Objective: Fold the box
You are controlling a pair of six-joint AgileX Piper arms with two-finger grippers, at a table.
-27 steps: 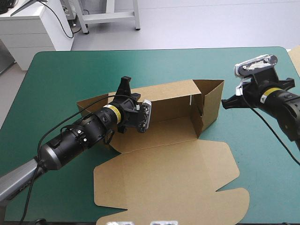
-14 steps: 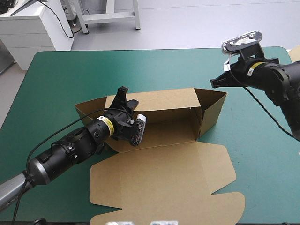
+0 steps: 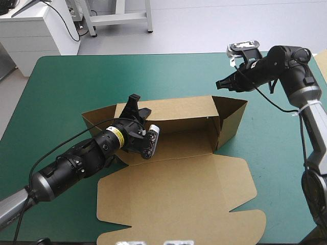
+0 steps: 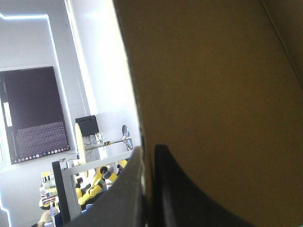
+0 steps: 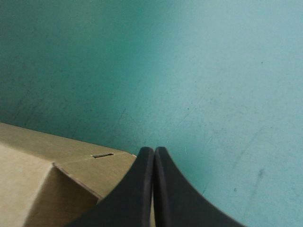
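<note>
The brown box lies mid-table with its back and right walls raised and its lid flat toward the table's front edge. My left gripper is shut on the box at the left end of the back wall. In the left wrist view the board stands edge-on between the two black fingers of the left gripper. My right gripper hovers just beyond the box's far right corner, shut and holding nothing. In the right wrist view the right gripper points at the teal-green cover beside the box's corner.
Bare teal-green cover stretches left of and behind the box, and more lies right of it. A pale sheet edge shows at the table's far right corner.
My right gripper has swung from right of the box down and leftward to beyond its far right corner. The left arm and box shifted slightly toward the front left earlier, then held still.
</note>
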